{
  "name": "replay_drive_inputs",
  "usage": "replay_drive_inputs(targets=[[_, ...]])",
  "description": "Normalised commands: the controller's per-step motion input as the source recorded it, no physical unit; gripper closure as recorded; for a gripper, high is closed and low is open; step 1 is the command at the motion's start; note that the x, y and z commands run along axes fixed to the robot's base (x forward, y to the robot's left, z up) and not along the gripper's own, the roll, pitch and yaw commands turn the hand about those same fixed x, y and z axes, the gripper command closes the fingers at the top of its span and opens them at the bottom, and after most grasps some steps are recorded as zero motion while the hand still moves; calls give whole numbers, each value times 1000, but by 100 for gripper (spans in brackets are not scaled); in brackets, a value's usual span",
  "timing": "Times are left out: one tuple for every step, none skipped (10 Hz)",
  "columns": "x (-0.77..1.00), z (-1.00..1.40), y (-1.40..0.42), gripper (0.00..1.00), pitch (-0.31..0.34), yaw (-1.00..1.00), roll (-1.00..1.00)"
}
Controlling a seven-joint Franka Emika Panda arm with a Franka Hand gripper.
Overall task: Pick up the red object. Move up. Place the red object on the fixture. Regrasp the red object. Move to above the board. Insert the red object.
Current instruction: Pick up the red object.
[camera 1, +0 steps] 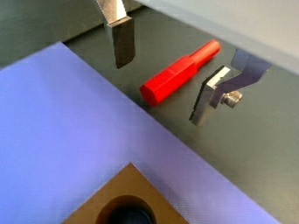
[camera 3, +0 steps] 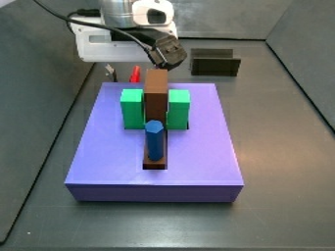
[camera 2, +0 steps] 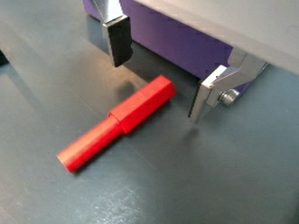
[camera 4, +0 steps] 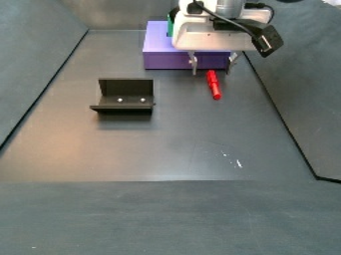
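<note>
The red object (camera 2: 117, 122) lies flat on the grey floor (camera 4: 160, 139) just beside the board (camera 4: 163, 48), its long axis running away from the slab's edge toward the open floor. The gripper (camera 2: 158, 74) hangs directly above it, jaws spread wide and empty, fingers (camera 1: 121, 42) straddling the peg without touching. The fixture (camera 4: 123, 97) sits well apart.

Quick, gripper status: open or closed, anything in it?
Gripper: open, holding nothing; its fingers straddle the red object, which lies on the floor beside the board.
</note>
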Motion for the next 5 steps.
replay_drive_inputs(targets=[[0,-211,0,0,0,54,57],[0,-160,0,0,0,43,33],[23,-91,14,0,0,31,0],[29,-74,17,0,0,17,0],[0,-94,11,0,0,0,16]])
